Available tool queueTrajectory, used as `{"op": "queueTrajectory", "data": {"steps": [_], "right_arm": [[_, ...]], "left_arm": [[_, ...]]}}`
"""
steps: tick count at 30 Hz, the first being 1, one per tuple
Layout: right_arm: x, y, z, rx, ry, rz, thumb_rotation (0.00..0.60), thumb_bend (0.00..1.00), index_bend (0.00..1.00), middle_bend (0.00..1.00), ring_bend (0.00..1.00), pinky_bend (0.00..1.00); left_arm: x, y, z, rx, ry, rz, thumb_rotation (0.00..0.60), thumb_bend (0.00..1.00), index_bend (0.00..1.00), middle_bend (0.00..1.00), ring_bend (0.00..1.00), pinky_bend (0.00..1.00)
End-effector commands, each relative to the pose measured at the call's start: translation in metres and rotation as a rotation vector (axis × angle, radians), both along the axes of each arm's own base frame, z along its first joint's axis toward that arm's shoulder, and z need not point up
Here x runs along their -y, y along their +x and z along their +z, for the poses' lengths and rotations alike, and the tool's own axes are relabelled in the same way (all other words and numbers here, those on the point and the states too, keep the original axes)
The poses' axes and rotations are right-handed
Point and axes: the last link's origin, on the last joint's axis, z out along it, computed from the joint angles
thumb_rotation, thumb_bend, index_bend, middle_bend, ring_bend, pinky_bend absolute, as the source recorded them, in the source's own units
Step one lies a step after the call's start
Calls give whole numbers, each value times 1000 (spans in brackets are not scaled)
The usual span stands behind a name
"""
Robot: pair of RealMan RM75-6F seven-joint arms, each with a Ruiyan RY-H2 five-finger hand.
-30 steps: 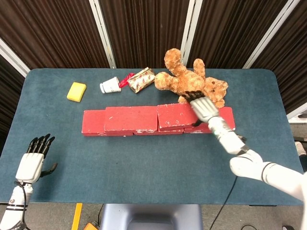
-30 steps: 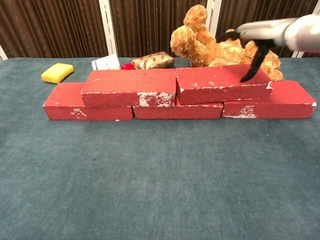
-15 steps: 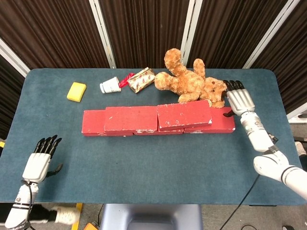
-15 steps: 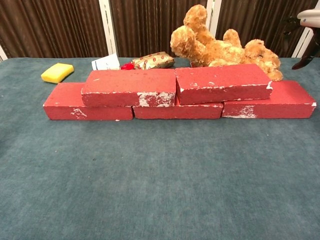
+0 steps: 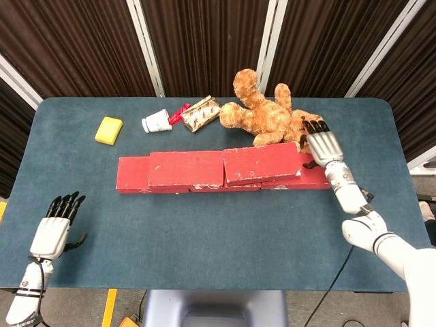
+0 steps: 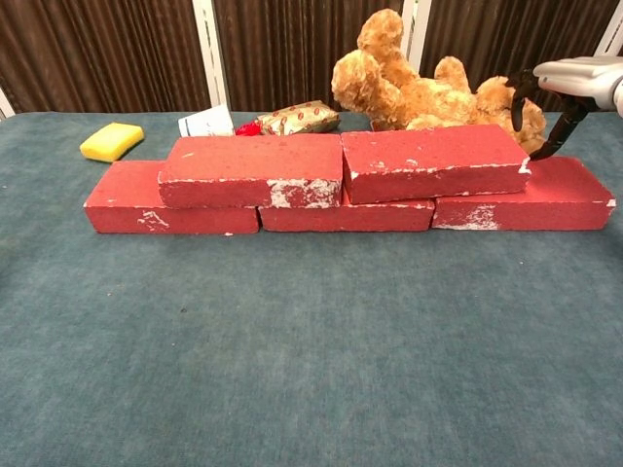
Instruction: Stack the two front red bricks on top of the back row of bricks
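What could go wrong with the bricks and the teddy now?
The right robot hand hangs open just above the right end of the brick wall, beside the teddy bear. If it drifts down or sideways, it might nudge the upper right brick out of line. It could also bump the teddy bear, which lies right behind the bricks.

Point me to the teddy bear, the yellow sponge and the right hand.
teddy bear [image 5: 267,116], head view, on its belly
yellow sponge [image 5: 109,130], head view, middle of its top face
right hand [image 5: 323,144], head view, back of the hand
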Motion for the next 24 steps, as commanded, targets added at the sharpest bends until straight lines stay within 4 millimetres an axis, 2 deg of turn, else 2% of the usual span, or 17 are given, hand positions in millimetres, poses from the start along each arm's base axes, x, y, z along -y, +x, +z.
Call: {"op": "queueTrajectory", "data": {"steps": [1,7,24], "right_arm": [[0,-1,-2,-7,8,-8,600,330,587,144,0,112],[0,-2,-6,-19,17,-19,600,369,597,144,0,112],[-5,3,-13,4,33,-13,600,369,649,144,0,112]], "left_arm": [[0,0,1,2,1,0,600,268,0,0,0,32],[0,0,1,4,2,-1,600,268,0,0,0,32],[0,0,1,14,-1,3,600,267,0,0,0,32]]}}
